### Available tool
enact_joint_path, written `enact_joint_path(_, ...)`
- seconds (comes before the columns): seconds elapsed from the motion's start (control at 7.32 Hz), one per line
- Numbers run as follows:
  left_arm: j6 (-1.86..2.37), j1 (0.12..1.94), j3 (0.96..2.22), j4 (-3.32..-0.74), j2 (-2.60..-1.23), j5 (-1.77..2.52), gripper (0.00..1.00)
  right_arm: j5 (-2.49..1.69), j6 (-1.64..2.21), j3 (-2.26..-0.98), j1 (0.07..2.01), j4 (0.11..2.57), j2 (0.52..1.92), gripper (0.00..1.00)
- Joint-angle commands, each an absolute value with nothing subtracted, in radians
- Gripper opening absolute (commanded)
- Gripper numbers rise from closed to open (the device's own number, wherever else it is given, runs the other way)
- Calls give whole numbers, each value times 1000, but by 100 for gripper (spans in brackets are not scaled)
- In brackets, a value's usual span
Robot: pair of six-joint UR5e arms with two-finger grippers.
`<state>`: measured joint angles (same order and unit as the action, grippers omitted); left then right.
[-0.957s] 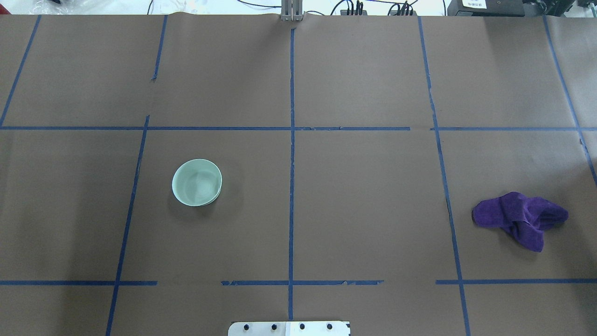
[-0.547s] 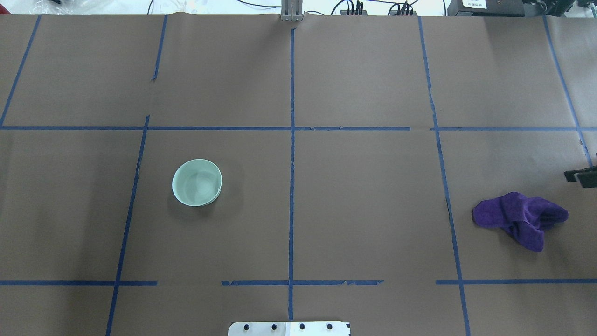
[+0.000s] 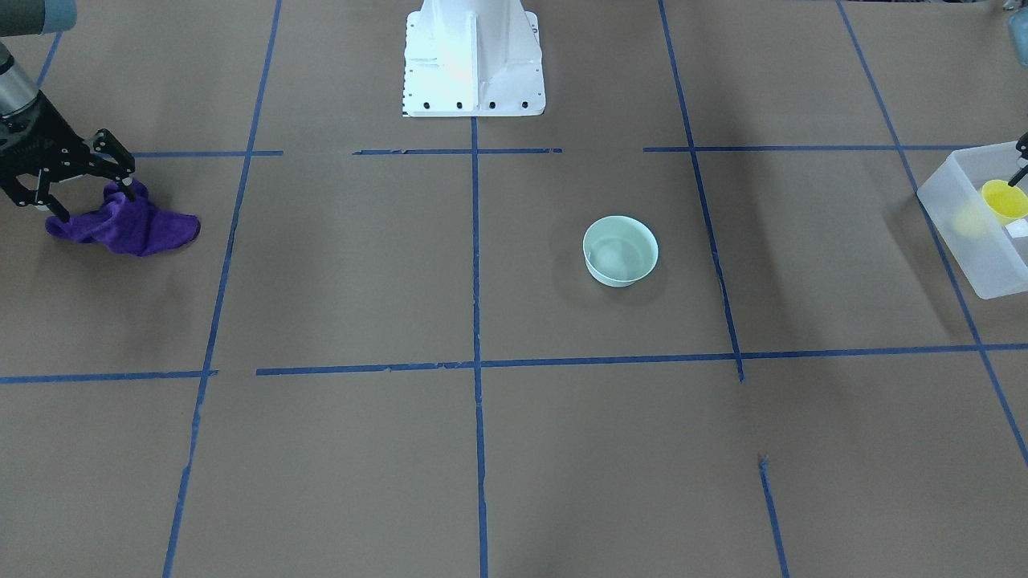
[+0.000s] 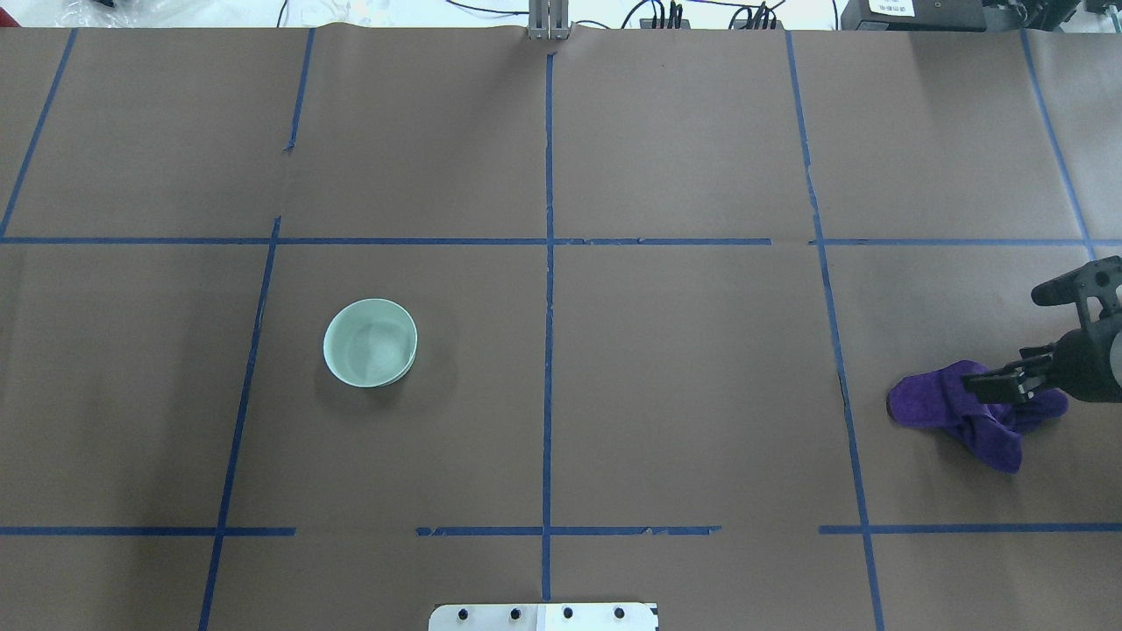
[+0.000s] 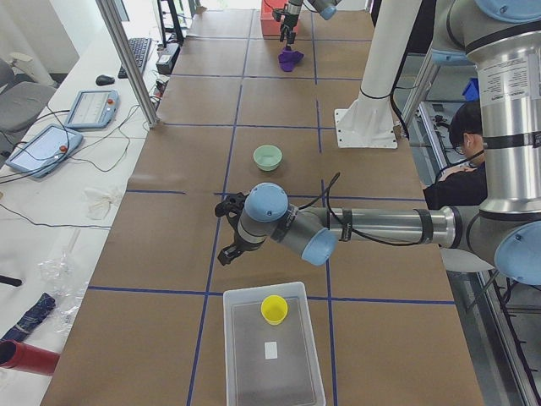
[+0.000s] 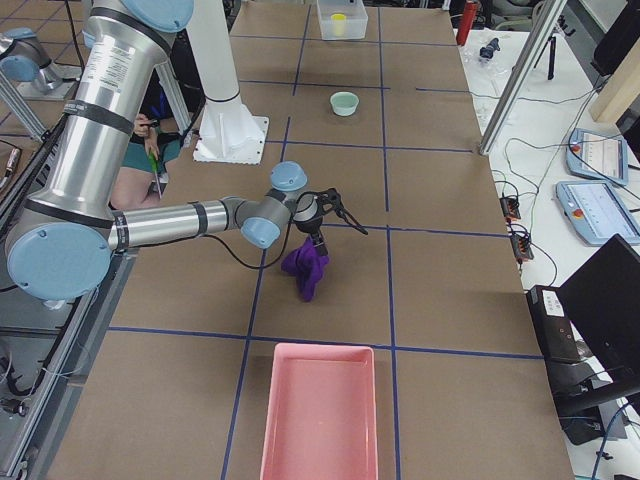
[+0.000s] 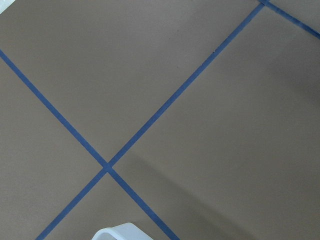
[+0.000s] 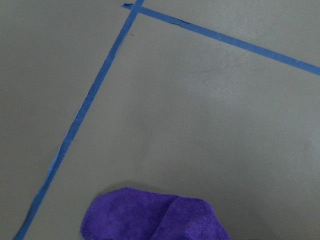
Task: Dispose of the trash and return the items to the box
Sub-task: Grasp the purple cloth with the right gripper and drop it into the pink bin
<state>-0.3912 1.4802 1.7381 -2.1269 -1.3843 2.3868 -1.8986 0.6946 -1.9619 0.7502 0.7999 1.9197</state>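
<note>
While you are reading the front-facing view, in which the robot's right arm is entering from the picture's left, note that the right gripper point(image 3: 91, 202) is hovering at the purple cloth point(image 3: 148, 231). Its two fingers are standing wide apart, one tip at each side of the cloth's bunched end, and they are gripping nothing. The cloth is lying crumpled on the brown table point(image 4: 701, 394), just inside one of the squares marked out by the blue tape lines point(image 4: 549, 350). In the right side view the pink tray point(image 6: 320, 420) is lying in the next square toward the camera, apart from the cloth. At the table's other end the box point(image 3: 964, 249) is resting flat with the yellow cup point(image 3: 1004, 201) standing upright inside it, close to the short wall that is facing the middle of the table. The green bowl point(image 3: 620, 250) is sitting upright on the bare table near the centre, well apart from the box and in front of the white robot base point(image 3: 474, 56). The left gripper point(image 5: 226, 230) is hanging above the table between the bowl and the box, nearer the box. Its fingers are spread wide open. Its wrist camera is looking down on crossing tape lines, with one rounded corner of the box at the picture's bottom edge.
</note>
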Motion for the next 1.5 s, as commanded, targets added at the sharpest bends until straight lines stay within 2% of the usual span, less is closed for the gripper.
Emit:
enact_joint_path(0.0,-391,1480,1738,-2126,-1388,2388,100,-1823,710,-1927,654,798,1948,55)
enact_joint_path(0.14,-391,1480,1738,-2128,-1390,2388,100,-1812,709,-1927,635,798,1960,17)
enact_joint_path(0.27,-391,1480,1736,-2128,-1390,2388,100,-1809,703,-1928,627,798,1959,0)
enact_joint_path(0.55,-391,1480,1736,-2128,-1390,2388,100,-1805,526,-1942,655,799,1960,0)
enact_joint_path(0.82,-390,1480,1736,-2128,-1390,2390,100,-1906,250,-1936,820,827,1959,0)
enact_joint_path(1.23,-387,1480,1741,-2128,-1390,2391,100,-2225,-222,-1967,1282,1048,1953,0)
enact_joint_path(1.37,-387,1480,1741,-2129,-1390,2391,100,-2261,-420,-1991,1407,1203,1927,0)
